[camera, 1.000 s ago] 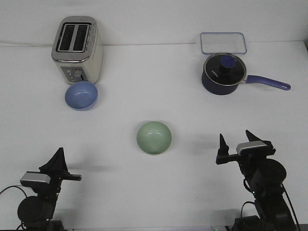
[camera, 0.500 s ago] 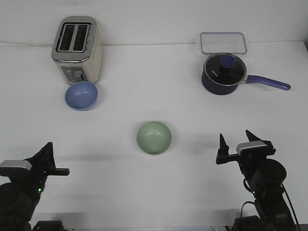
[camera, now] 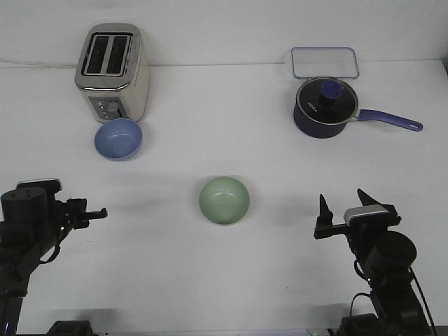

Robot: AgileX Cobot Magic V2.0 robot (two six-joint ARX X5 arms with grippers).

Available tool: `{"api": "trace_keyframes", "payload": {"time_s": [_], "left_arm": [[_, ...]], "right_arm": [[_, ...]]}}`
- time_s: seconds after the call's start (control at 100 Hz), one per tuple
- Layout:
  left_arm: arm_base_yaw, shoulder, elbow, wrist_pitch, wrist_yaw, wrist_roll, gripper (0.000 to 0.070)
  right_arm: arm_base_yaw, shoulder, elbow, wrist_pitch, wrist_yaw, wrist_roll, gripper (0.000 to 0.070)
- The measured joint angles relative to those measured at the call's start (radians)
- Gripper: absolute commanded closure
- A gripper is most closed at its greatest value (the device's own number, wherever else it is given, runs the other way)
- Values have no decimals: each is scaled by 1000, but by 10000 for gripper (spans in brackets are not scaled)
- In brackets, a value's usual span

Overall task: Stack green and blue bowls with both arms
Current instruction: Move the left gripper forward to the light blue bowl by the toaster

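A plain white table [camera: 210,287] fills nearly the whole view; its far edge meets a white wall [camera: 224,28] behind, the join a faint line; the light is even and soft, throwing only pale grey shadows on the tabletop; a thin pale cable [camera: 35,63] trails along the back edge at the far left; both surfaces are matte and unmarked; no window or floor shows, nor any other furniture.
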Motion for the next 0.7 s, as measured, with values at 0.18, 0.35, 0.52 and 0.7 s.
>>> {"api": "trace_keyframes", "payload": {"time_s": [0.18, 0.35, 0.52, 0.7], "left_arm": [[0, 48, 0, -10, 0, 6, 452], [0, 48, 0, -21, 0, 7, 342], [0, 61, 3, 16, 0, 6, 185], [3, 193, 87, 38, 0, 10, 197]], "right_arm": [[0, 0, 0, 0, 0, 0, 85], [0, 0, 0, 0, 0, 0, 85], [0, 0, 0, 0, 0, 0, 85], [0, 0, 0, 0, 0, 0, 85]]}}
